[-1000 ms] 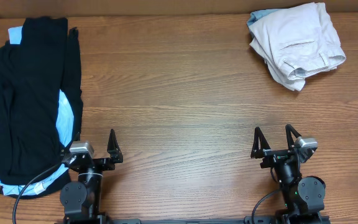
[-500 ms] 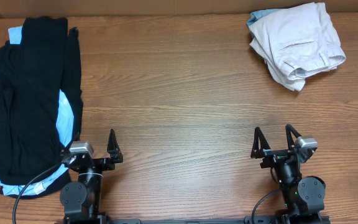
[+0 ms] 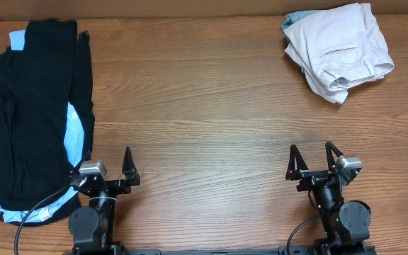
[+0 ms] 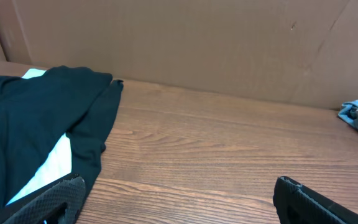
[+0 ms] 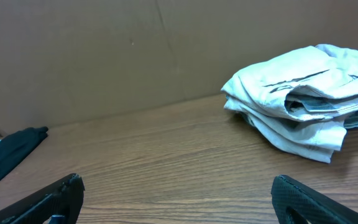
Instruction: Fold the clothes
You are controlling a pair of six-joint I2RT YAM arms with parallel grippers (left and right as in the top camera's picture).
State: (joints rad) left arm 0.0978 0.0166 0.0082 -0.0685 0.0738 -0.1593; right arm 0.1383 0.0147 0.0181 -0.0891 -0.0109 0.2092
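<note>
While nothing is held, my jaws: left gripper (image 3: 109,161) and right gripper (image 3: 309,154) both released, empty.
Black garment (image 3: 34,106): well apart from beige shorts (image 3: 342,46); I'd pinch its edge, spread flat.

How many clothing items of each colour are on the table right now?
Black with light-blue patches: 1, the black garment, spread at the left; I cannot tell whether the light blue is a separate piece.
Pale beige: 1, the beige shorts, bundled at far right.
Faded blue: 1, a blue garment peeking from under the shorts.
Total: 3
</note>
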